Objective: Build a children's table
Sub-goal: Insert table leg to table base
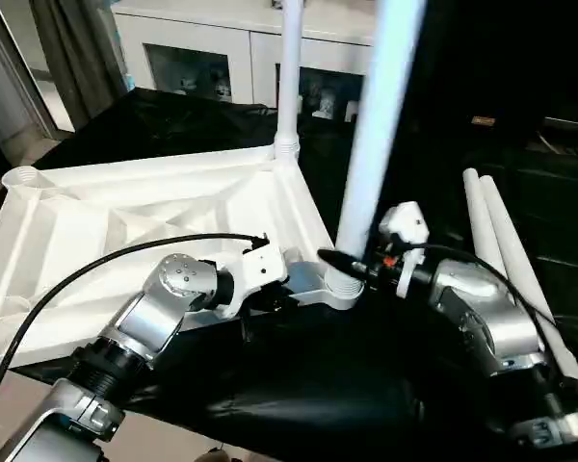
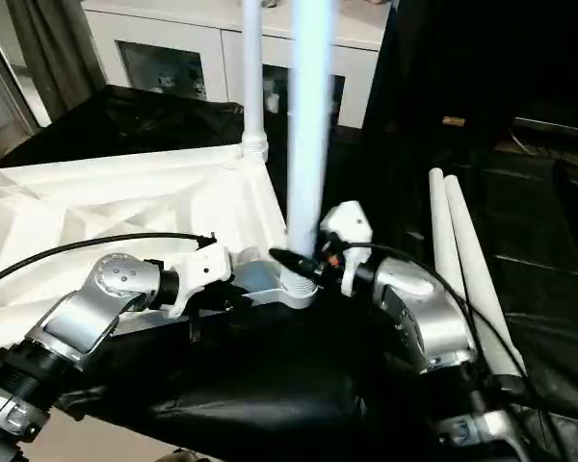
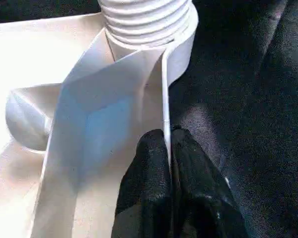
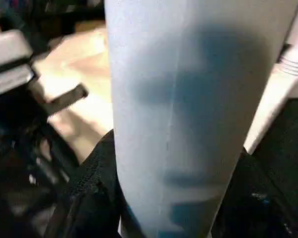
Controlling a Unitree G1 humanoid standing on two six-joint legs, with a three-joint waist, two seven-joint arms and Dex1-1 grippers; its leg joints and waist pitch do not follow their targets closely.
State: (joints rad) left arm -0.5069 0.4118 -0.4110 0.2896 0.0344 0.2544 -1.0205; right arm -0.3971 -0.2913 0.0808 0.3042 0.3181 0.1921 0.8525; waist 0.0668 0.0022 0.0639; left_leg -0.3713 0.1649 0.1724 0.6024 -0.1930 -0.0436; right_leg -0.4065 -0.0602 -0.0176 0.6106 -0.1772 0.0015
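The children's table is lying upside down on a black-draped desk (image 1: pixel 299 385), its tabletop (image 1: pixel 125 217) showing the ribbed underside. One leg (image 1: pixel 289 72) is already standing upright in the far corner socket at about 12 o'clock of the view. A second leg (image 1: pixel 376 135) is rising from the near corner socket (image 1: pixel 339 284) at the centre, leaning slightly toward 1 o'clock. Two spare legs (image 1: pixel 506 250) are lying side by side on the cloth at 3 o'clock, well apart from the tabletop.

The right tool (image 1: pixel 352 262) is clamping the second leg just above its threaded foot, one finger on each side of the tube. The left tool (image 3: pixel 169 148) is pressing its fingers together on the thin upright rim of the tabletop, just beside the same socket, so it is steadying the top while the leg is being turned.

Judged step: screwing the second leg home; roughly half the legs are in place. To do it well, the leg should be brought vertical before further turning, since a tilted thread is likely to cross and jam. The right tool should be turning in short arcs, releasing and regripping low on the tube. The left tool's pinch on the rim should be holding firm, as the light plastic top may otherwise be spinning with the leg.
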